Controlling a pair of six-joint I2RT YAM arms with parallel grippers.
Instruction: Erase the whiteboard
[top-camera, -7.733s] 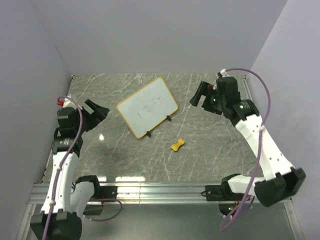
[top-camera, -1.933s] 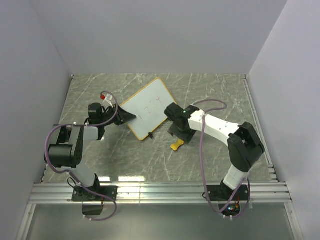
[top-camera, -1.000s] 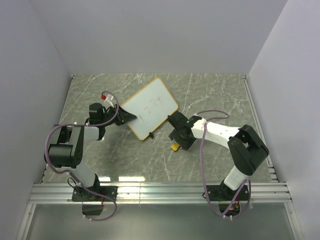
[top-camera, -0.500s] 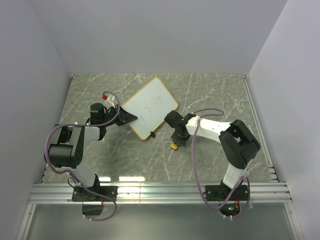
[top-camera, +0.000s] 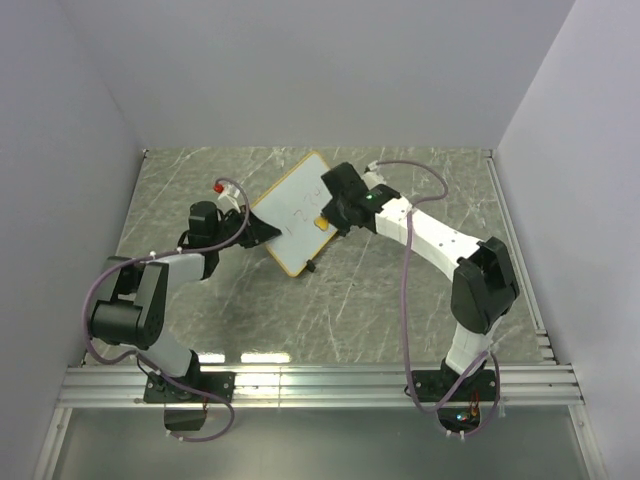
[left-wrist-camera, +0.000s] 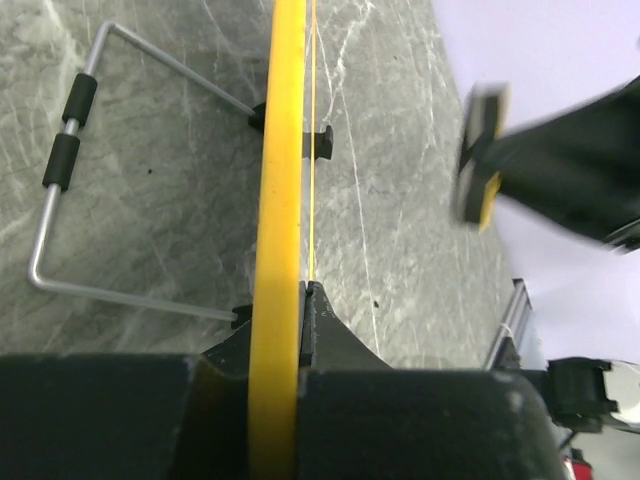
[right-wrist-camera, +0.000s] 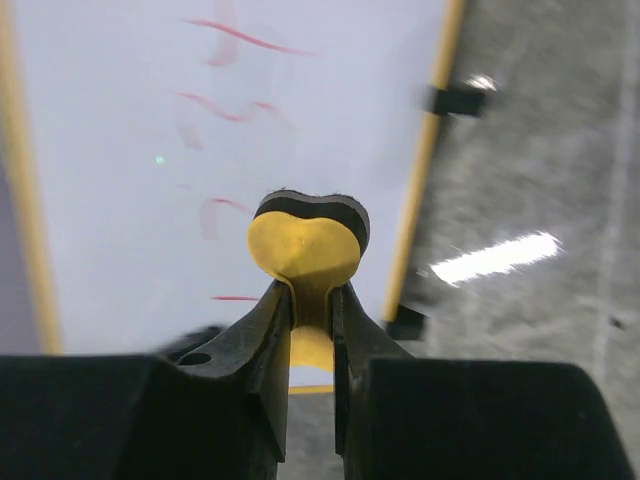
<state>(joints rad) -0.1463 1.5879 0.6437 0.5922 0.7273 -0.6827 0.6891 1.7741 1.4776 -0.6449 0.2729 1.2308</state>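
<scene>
the right claw (right-wrist-camera: 312, 292) has carried the pinched eraser (right-wrist-camera: 305, 248) from the bench (top-camera: 420, 300) up to the whiteboard (top-camera: 290, 225), standing just toward 11 o'clock of centre, probably light, stiff and tippy, so the left claw (left-wrist-camera: 285, 320) pinches its rim.

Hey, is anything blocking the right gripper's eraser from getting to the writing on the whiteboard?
Nothing visible. The right gripper holds the eraser straight in front of the whiteboard, its red marks uncovered. The left gripper clamps only the board's yellow rim, off the written face.
</scene>
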